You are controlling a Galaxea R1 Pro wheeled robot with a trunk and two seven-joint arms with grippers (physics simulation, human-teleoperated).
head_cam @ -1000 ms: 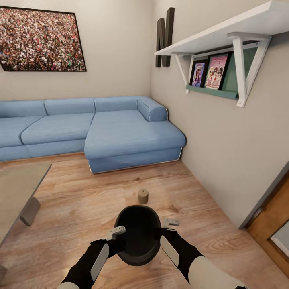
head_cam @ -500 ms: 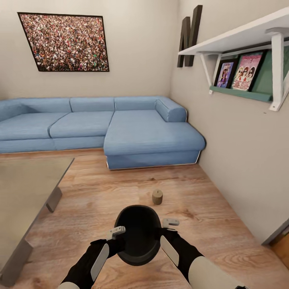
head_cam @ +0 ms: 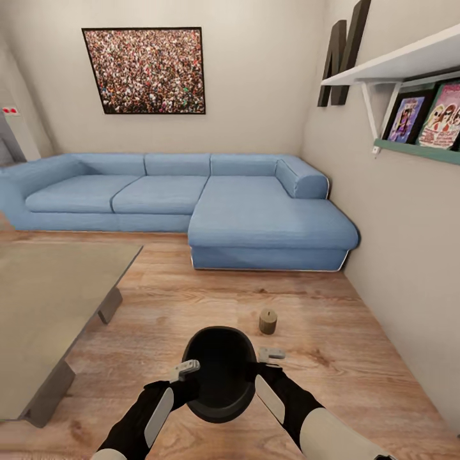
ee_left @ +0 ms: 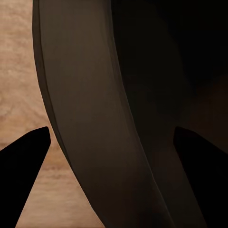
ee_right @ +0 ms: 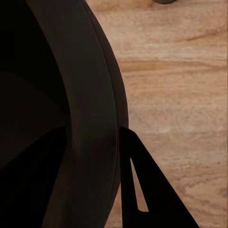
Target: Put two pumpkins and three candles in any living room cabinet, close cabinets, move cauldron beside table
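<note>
We carry the cauldron point(head_cam: 219, 374), left hand point(head_cam: 186, 378) and right hand point(head_cam: 260, 368) each clamped on its rim; the surface point(head_cam: 51, 306) lies front-left, nearer our left arm.

Both arms reach forward and inward from the lower edge of the head view, black sleeves with pale panels on the forearms. The left hand point(head_cam: 190, 377) is clamped on the left side of the cauldron's point(head_cam: 220, 374) rim, one finger point(ee_left: 21, 175) outside the wall and one inside. The right hand point(head_cam: 263, 364) grips the opposite side of the rim likewise, its outer finger point(ee_right: 147, 190) against the belly.
</note>
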